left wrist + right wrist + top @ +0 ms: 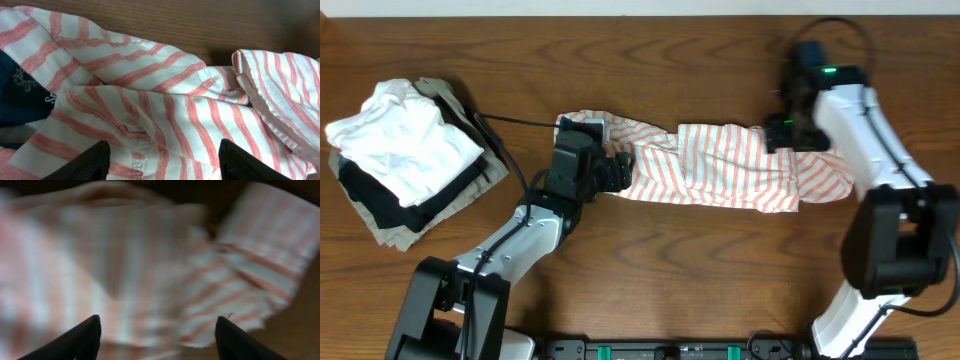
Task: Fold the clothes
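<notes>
The white shirt with orange-red stripes [720, 165] lies bunched in a long strip across the middle of the table. My left gripper [612, 170] is open at the shirt's left end, close over the striped cloth [165, 115]; the dark blue inner collar [20, 95] shows at the left of the left wrist view. My right gripper [782, 135] is open over the shirt's right end. The right wrist view is blurred; it shows striped cloth [150, 270] below the spread fingers [157, 335], which hold nothing.
A stack of folded garments, plain white [405, 135] on top of black and khaki ones [390, 205], sits at the table's left. A black cable [515, 122] runs between the stack and the left arm. Bare wood lies in front of the shirt.
</notes>
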